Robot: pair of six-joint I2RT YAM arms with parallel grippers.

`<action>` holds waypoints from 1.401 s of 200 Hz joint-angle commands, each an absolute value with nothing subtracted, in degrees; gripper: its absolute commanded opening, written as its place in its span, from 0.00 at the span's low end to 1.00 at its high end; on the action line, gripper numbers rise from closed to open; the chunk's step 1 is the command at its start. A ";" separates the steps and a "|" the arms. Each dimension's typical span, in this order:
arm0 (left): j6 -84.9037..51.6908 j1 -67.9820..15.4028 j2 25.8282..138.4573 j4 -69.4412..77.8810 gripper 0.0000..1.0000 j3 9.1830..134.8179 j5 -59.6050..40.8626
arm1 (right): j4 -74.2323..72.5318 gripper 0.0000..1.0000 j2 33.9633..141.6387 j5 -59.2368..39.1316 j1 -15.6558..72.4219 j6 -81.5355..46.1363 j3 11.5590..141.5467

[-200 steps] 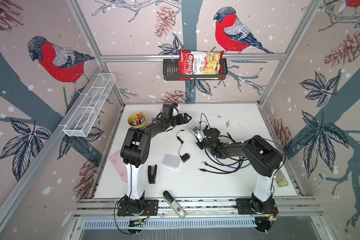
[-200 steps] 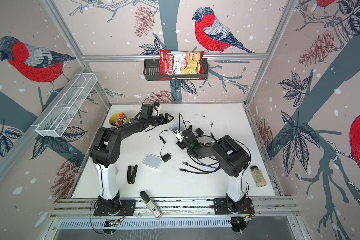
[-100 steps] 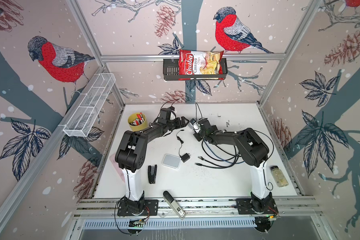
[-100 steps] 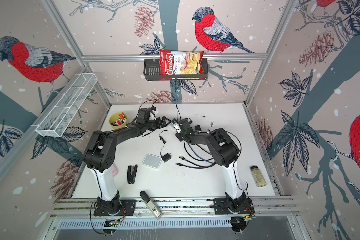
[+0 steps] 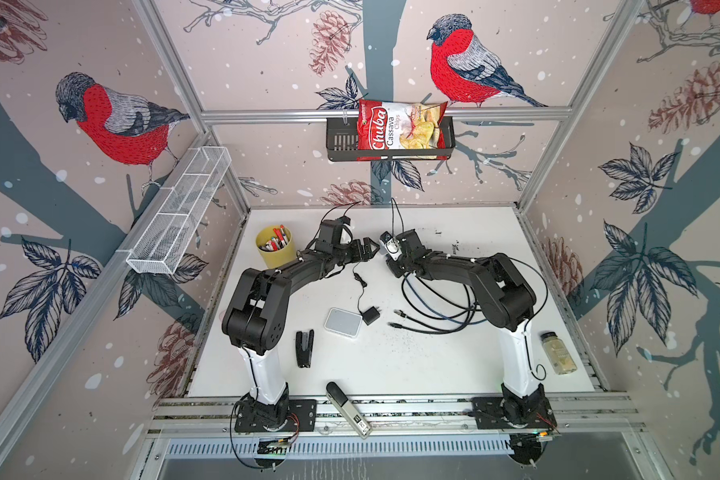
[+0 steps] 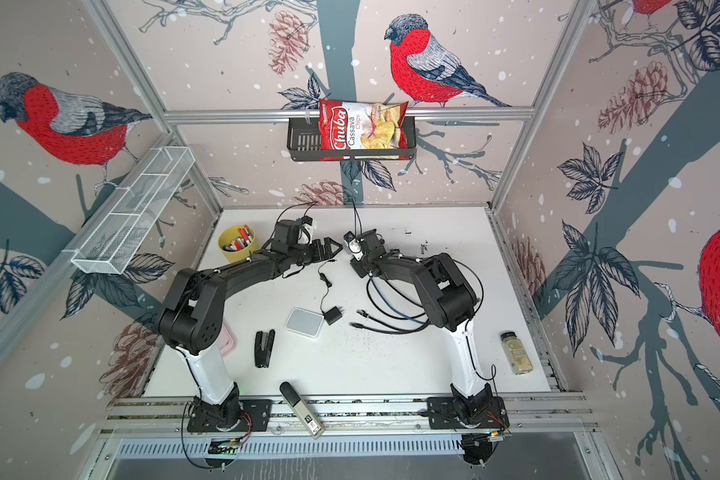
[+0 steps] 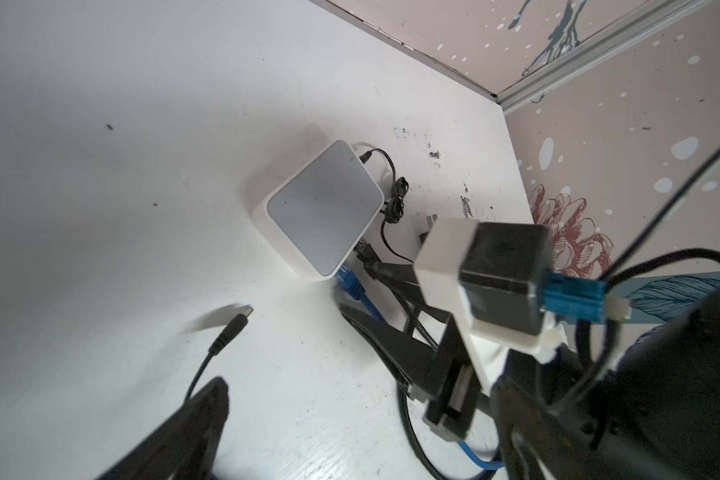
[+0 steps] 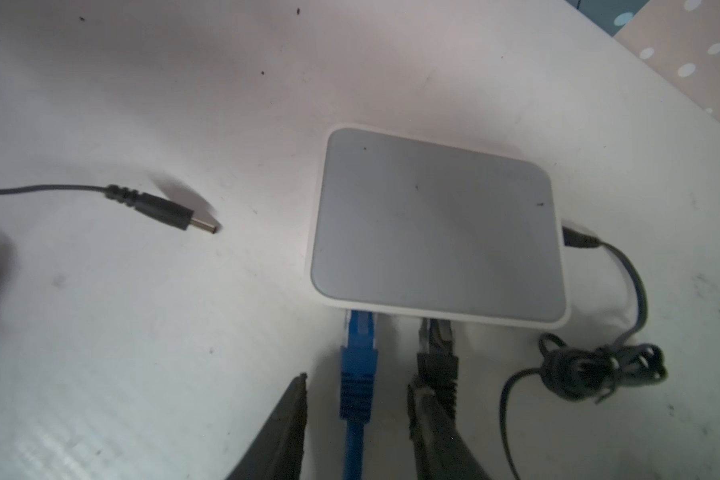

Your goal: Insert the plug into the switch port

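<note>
Three bird-printed walls point(image 5: 283, 170) enclose a scuffed white tabletop point(image 5: 433, 365).

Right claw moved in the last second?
Yes. In a top view the right claw now sits farther from the loose white box, shifted toward the back wall.
</note>
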State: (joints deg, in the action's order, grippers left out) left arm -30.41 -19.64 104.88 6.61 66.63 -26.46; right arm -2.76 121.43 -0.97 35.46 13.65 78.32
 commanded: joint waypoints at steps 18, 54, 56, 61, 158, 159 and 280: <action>-27.35 -19.62 101.54 3.13 0.97 66.28 -22.44 | -3.78 0.51 115.68 -6.35 34.82 11.83 75.45; -26.55 -19.86 99.49 1.88 0.97 65.22 -21.72 | -1.63 0.51 109.80 -6.70 33.98 9.77 71.71; -26.61 -19.93 99.40 1.88 0.97 65.11 -21.67 | -1.42 0.51 109.47 -6.62 33.94 9.65 71.37; -26.59 -19.95 99.12 1.91 0.97 64.70 -21.58 | -0.69 0.51 108.44 -6.46 33.72 9.34 70.59; -26.26 -20.49 96.34 4.16 0.97 59.01 -22.25 | 19.11 0.57 98.57 -11.07 29.64 10.07 63.47; -26.22 -20.48 96.33 4.19 0.97 58.95 -22.33 | 19.31 0.57 98.59 -11.07 29.58 10.13 63.55; -27.42 -20.83 95.00 10.62 0.97 53.26 -25.58 | 29.94 0.63 104.37 -11.68 29.50 17.64 65.53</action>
State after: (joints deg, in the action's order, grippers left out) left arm -27.05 -20.71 95.35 8.19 53.58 -24.38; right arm 29.17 104.33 -10.59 28.64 16.78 66.28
